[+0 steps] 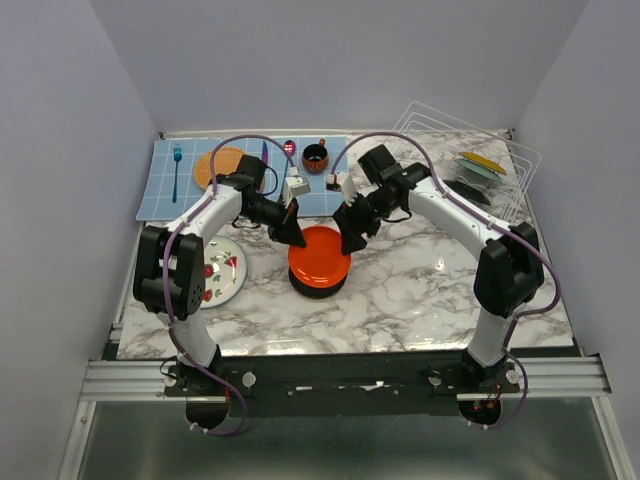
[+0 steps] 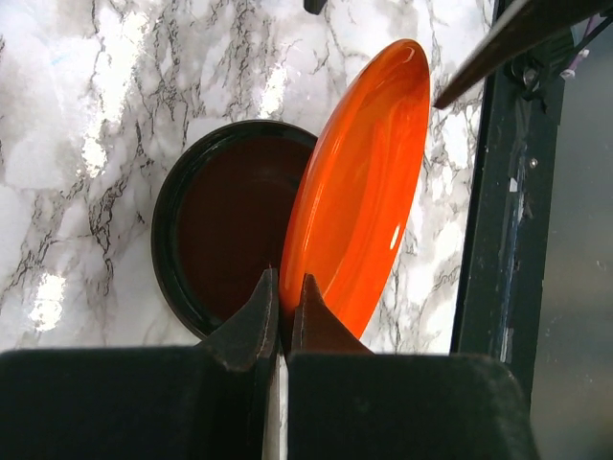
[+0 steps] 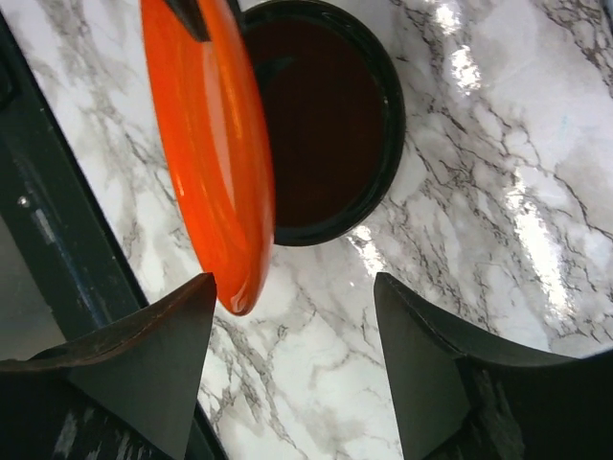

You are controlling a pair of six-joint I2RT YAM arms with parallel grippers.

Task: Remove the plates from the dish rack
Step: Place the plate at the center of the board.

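My left gripper point(image 1: 293, 236) is shut on the rim of the orange-red plate point(image 1: 320, 253) and holds it tilted over the glossy black plate point(image 1: 318, 288) on the marble table. The left wrist view shows the jaws point(image 2: 284, 287) pinching the orange rim point(image 2: 369, 182) beside the black plate point(image 2: 235, 225). My right gripper point(image 1: 352, 240) is open at the plate's opposite edge. In the right wrist view point(image 3: 297, 316) the orange plate's point(image 3: 211, 144) tip lies just by one finger, untouched. The dish rack point(image 1: 505, 150) at the back right holds a mustard-yellow plate point(image 1: 483, 161) and a dark plate point(image 1: 468, 190).
A white plate with red wedges point(image 1: 225, 272) lies at the left, partly under my left arm. A blue mat point(image 1: 165, 190) at the back carries a fork point(image 1: 177, 165), an orange woven disc point(image 1: 220, 165), a spoon point(image 1: 289, 148) and a dark mug point(image 1: 315, 157).
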